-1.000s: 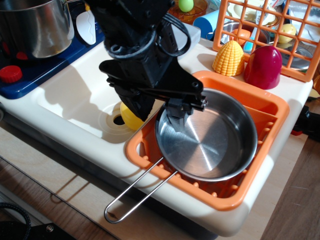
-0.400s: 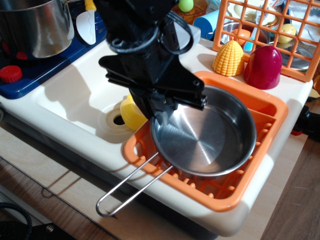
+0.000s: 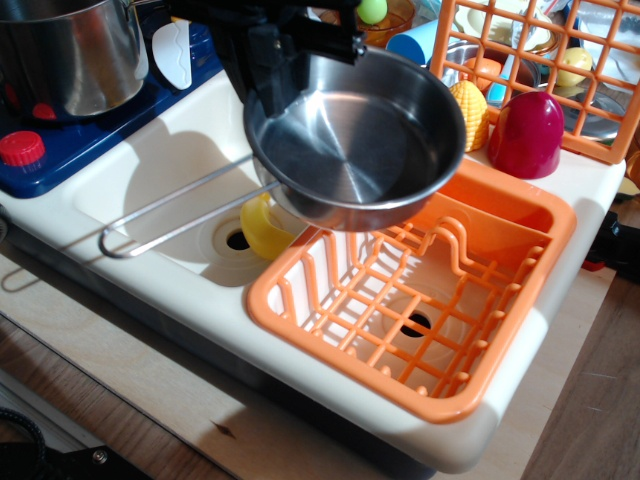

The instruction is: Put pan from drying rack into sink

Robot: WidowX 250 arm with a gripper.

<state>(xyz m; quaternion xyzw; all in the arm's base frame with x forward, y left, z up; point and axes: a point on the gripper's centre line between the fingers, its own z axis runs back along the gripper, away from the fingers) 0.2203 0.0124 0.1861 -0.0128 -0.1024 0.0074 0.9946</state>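
Observation:
My black gripper is shut on the far-left rim of the shiny steel pan and holds it in the air, above the left end of the orange drying rack. The pan's wire loop handle points left, over the cream-white sink. The rack stands with nothing in it; its slatted bottom shows. A yellow object lies in the sink by the drain hole.
A tall steel pot stands on a blue stove at the back left, with a red knob. A yellow corn and a dark red dome sit behind the rack, before an upright orange lattice.
The gripper has lifted the pan up out of the drying rack and moved it up and left. The handle now hangs over the sink. The rack is now bare.

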